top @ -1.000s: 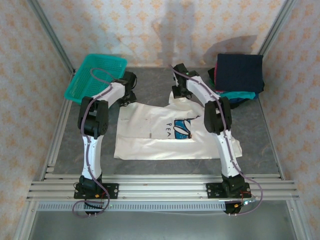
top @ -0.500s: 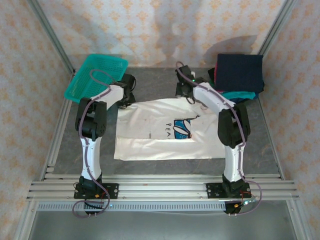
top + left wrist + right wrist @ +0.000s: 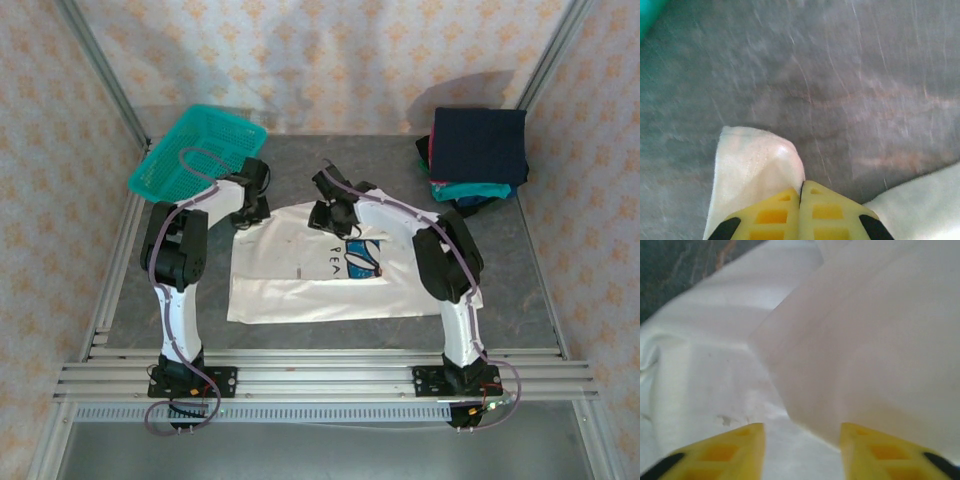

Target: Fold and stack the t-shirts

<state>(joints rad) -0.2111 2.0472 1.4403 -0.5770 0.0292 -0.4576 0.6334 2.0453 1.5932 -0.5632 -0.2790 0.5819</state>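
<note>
I am holding my left claw [image 3: 800,190] shut. Its two yellow fingers [image 3: 771,214] are meeting tip to tip on a corner of the white t-shirt [image 3: 300,285]. That corner is rising off the grey table [image 3: 300,165] at the shirt's far left, near the teal mesh basket [image 3: 190,160], which is sitting tilted at the far left.

My right claw [image 3: 801,429] is hanging with its fingers apart over the shirt's far edge, near the middle. A raised fold of white cloth is lying in the gap between them, and I cannot tell whether either finger is touching it.

The shirt is lying spread across the middle of the table. Its blue print [image 3: 365,255] is facing up, right of centre, with dark letters to its left.

The stack of folded t-shirts [image 3: 478,145] is sitting at the far right, well apart from both claws. A navy one is lying on top, a teal one is showing beneath, and a red edge is peeking out on its left.
</note>
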